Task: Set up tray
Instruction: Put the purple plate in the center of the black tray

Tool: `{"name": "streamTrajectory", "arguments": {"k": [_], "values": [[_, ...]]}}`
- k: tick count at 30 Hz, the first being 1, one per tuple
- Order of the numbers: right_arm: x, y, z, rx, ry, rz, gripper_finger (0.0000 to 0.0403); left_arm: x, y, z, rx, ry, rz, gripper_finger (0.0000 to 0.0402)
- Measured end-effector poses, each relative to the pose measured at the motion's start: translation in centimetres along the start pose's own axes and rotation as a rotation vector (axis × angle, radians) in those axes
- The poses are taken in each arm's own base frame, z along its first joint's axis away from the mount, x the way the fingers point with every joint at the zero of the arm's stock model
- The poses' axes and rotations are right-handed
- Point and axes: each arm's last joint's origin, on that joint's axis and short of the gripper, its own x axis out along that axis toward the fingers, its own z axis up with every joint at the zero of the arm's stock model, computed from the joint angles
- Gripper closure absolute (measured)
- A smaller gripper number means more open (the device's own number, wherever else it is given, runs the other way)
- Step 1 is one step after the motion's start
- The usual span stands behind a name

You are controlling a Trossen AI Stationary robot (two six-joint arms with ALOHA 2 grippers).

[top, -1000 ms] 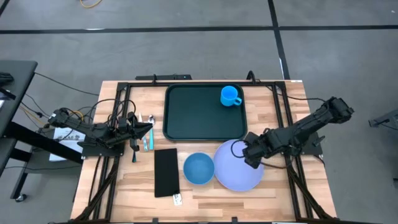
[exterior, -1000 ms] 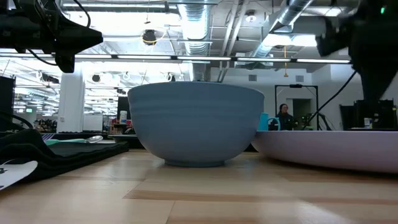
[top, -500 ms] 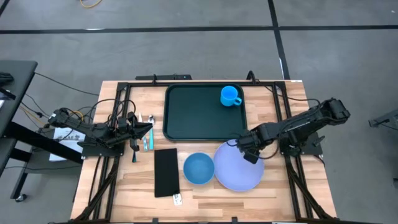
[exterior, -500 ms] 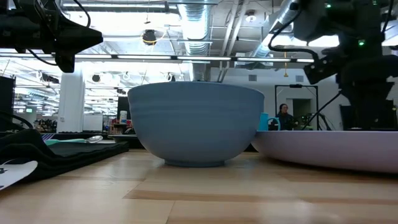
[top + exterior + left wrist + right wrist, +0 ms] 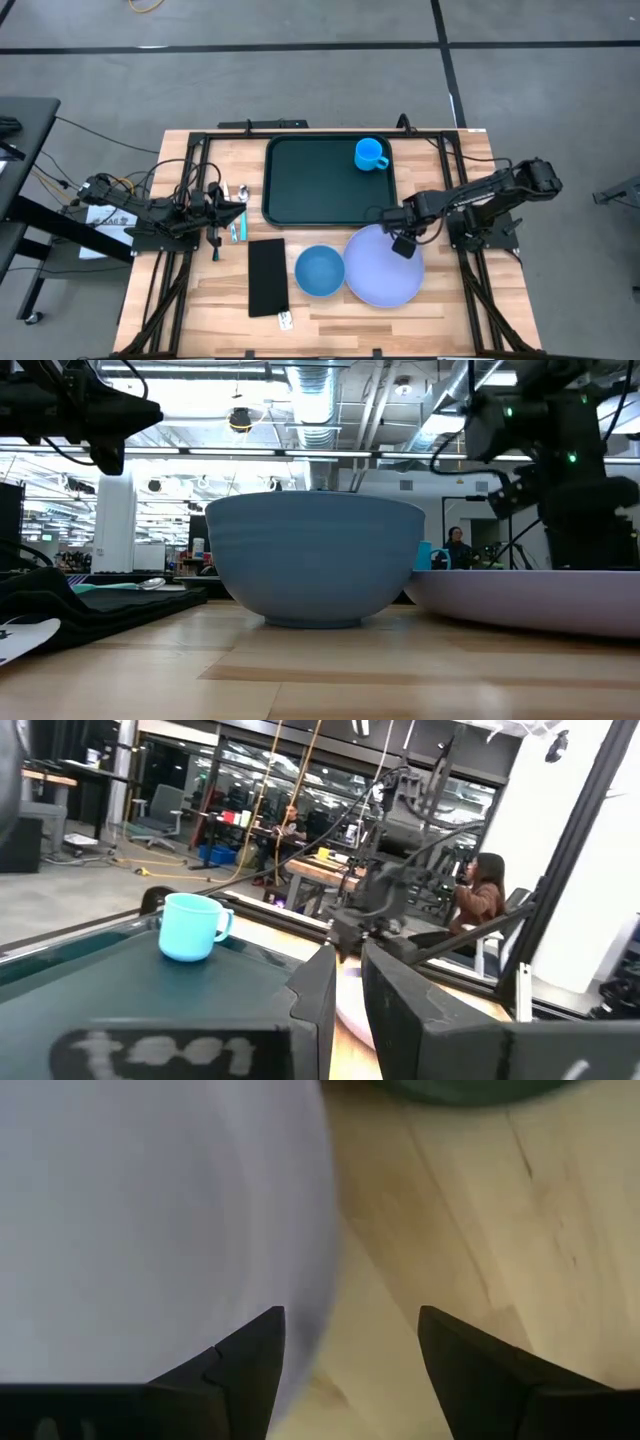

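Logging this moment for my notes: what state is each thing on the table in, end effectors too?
Tray: flat on table, holds only the cup.
Cup: upright, in tray's far right corner.
Bowl: upright, on table.
Plate: on table beside bowl.
Napkin: flat, left of bowl.
Right end effector: open, over plate's edge.
Left end effector: nearly closed, holds nothing, by tray's left edge.

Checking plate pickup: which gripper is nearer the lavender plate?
Right. The right gripper hangs open over the lavender plate at its far rim, near the tray. The left gripper waits across the table, beyond the tray's left edge by the cutlery.
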Motion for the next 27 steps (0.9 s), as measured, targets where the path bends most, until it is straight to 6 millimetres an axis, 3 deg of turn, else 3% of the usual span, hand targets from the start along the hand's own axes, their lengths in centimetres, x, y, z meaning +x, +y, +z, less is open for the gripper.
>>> {"name": "streamTrajectory", "arguments": {"k": [4, 15, 19, 27], "values": [[0.84, -0.44, -0.14, 0.011, 0.003, 0.011, 0.0182, 0.0, -0.01, 0.01, -0.001, 0.0, -0.002, 0.036], [0.88, -0.02, 0.2, -0.036, -0.021, 0.076, 0.0196, 0.0, 0.0, 0.01, -0.002, 0.0, -0.001, 0.036], [0.88, 0.02, 0.15, -0.036, -0.009, 0.091, 0.0238, 0.0, 0.0, 0.0, -0.002, 0.0, -0.001, 0.036], [0.81, 0.01, 0.17, -0.059, 0.003, 0.119, 0.0376, 0.0, 0.0, 0.0, -0.002, 0.0, 0.0, 0.036]]}}
